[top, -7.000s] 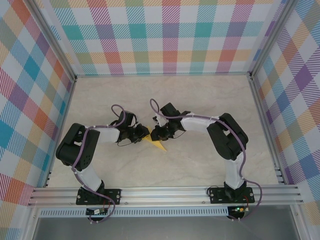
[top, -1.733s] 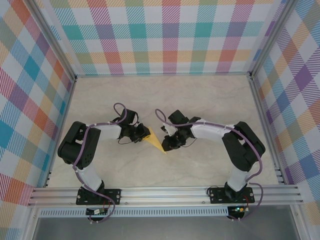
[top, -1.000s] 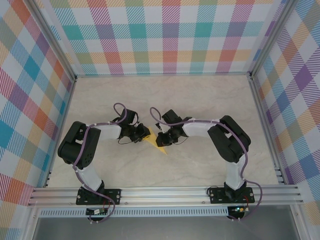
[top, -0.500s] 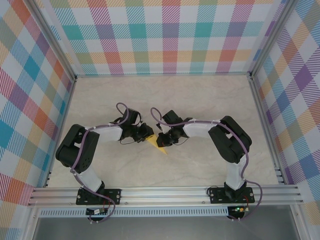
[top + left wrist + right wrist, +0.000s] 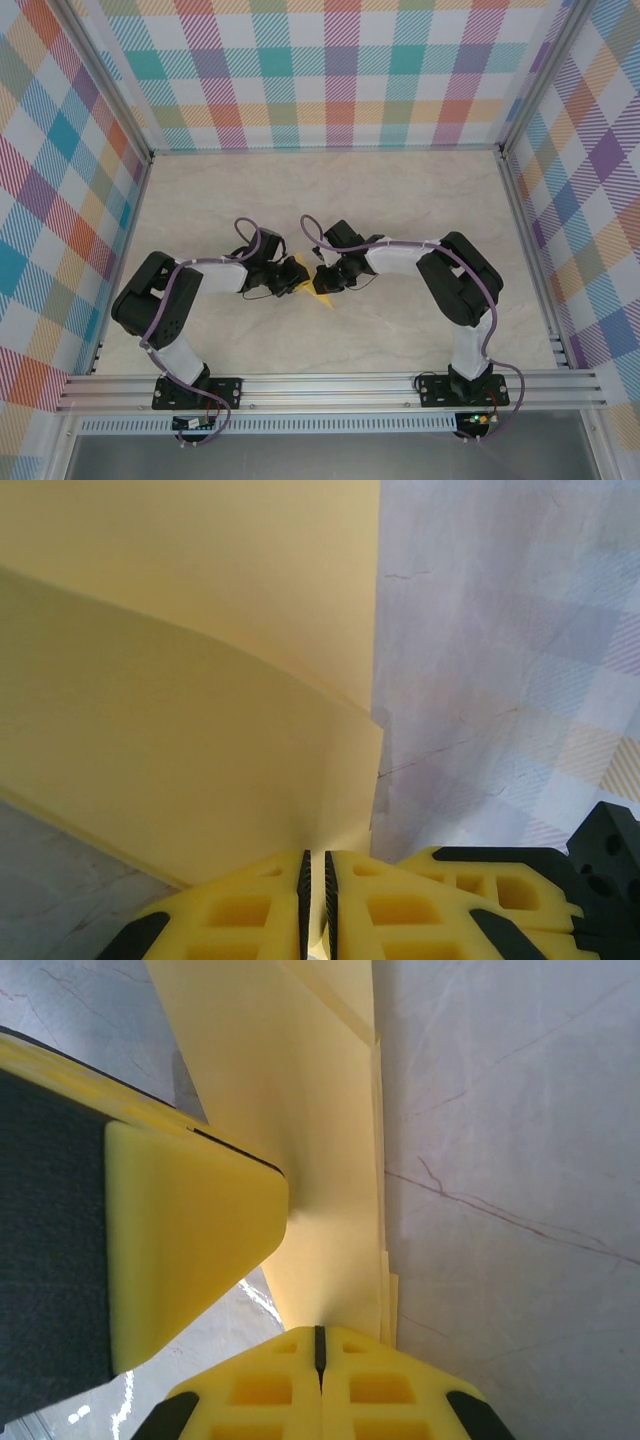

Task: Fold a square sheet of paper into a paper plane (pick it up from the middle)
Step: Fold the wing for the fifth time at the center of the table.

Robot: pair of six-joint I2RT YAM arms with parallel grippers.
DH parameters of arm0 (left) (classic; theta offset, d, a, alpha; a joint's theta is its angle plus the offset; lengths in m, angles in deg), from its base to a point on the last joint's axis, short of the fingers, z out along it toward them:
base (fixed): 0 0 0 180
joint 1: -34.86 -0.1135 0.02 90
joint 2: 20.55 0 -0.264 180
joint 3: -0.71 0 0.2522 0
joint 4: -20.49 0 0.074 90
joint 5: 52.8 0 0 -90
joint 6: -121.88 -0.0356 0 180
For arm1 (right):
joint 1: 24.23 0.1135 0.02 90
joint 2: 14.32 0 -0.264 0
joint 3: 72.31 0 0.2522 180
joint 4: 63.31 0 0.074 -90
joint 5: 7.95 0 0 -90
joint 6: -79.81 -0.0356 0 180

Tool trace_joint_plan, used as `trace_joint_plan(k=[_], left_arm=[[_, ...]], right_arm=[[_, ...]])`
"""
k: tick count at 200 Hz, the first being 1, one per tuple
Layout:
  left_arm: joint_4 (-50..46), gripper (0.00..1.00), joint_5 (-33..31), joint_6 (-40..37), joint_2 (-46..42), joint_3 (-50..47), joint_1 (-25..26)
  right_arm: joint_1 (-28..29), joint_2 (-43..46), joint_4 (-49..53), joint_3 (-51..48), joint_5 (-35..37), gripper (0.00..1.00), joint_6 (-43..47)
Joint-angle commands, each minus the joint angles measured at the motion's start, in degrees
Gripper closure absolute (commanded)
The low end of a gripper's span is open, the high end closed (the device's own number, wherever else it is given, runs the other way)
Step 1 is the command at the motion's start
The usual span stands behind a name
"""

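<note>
The square sheet of paper is a folded yellow shape on the table's middle, mostly covered by the two grippers that meet over it; a pointed tip sticks out toward the near edge. My left gripper is shut on one layered edge; in the left wrist view the paper runs up from between the nearly touching jaws of the left gripper. My right gripper is shut on the opposite end of the paper, where the right gripper has its jaws pressed together. A left finger rests on the sheet.
The marble-patterned table stretches around the grippers, with checked walls behind and at the sides. An aluminium rail runs along the near edge by the arm bases.
My left gripper has moved right and slightly nearer, closing up against the right gripper and covering more of the paper. The right gripper has moved down and a little sideways.
</note>
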Motion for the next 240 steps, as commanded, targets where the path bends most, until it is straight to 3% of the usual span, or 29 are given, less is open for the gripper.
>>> trace_joint_plan(k=[1, 89, 161, 240], left_arm=[[-0.3, 0.85, -1.8, -0.7, 1.3, -1.0, 0.6], [-4.6, 0.85, -2.3, -6.2, 3.9, 3.9, -3.8], [-8.5, 0.84, 0.5, -12.2, 7.3, 8.3, -9.3], [-11.6, 0.84, -0.5, -15.6, 6.1, 9.1, -14.8]], right_arm=[[0.4, -2.8, 4.2, -1.6, 2.8, 0.97, 1.8], [0.5, -4.2, 8.4, -3.2, 9.0, 0.98, 6.9], [0.5, -5.4, 9.5, -3.6, 11.0, 1.0, 8.1], [0.5, -5.5, 9.2, -3.8, 12.1, 0.99, 7.6]])
